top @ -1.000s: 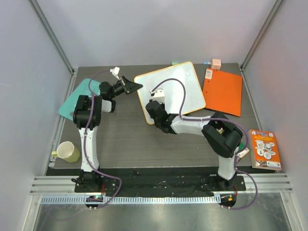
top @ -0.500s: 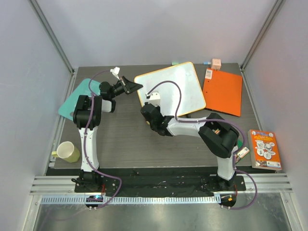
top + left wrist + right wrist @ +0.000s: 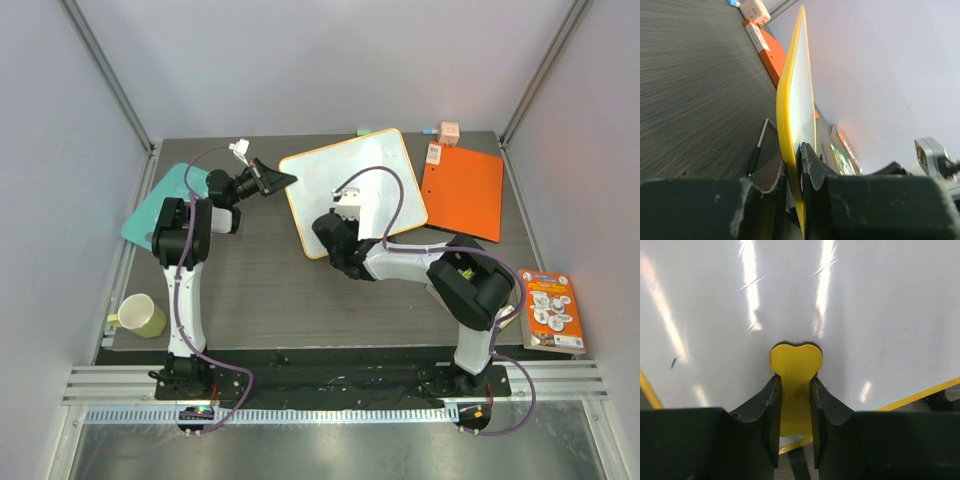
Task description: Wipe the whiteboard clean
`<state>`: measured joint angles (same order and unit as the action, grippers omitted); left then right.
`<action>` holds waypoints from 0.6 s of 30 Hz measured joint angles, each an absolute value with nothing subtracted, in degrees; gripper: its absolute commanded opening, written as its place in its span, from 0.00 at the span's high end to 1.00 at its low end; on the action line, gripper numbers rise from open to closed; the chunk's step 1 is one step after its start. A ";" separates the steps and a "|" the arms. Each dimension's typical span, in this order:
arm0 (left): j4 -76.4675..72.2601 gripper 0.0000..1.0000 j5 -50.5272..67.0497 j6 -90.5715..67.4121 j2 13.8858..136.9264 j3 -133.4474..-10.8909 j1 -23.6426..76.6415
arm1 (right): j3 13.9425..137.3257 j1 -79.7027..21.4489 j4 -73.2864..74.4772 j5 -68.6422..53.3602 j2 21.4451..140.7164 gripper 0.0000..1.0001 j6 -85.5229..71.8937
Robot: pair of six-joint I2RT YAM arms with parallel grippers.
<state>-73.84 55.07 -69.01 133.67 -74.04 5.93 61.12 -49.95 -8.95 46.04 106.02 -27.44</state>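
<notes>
The whiteboard is white with an orange-yellow rim and lies tilted at the back middle of the table. My left gripper is shut on its left edge. In the left wrist view the rim stands edge-on between the jaws of the left gripper. My right gripper is over the board's near left part, shut on a yellow eraser pressed on the white surface. The right gripper grips the eraser's narrow waist. One small black mark shows at the left.
An orange folder lies right of the board, and a small pink box is behind it. A teal sheet is at the far left, a yellow-green mug at front left and a book at right. A metal stand leg with a black foot is beneath the board.
My right gripper with the eraser swept left across the board's near part, then back to the right. The left arm and the board have not moved.
</notes>
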 measured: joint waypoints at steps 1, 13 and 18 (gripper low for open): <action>-73.84 1.00 55.07 -69.04 133.67 -74.04 5.93 | 60.64 -48.73 -9.10 45.82 105.47 0.99 -27.53; -73.84 1.00 55.07 -69.19 133.75 -74.15 5.98 | 59.61 -41.67 -9.85 45.19 103.70 0.99 -26.94; -73.87 1.00 55.22 -69.25 133.80 -74.32 5.98 | 59.24 -43.70 -10.90 45.32 103.59 0.99 -25.45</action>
<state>-73.87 55.22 -69.25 133.80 -74.32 5.98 59.24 -43.70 -10.90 45.32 103.59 -25.45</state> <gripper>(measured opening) 0.132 0.293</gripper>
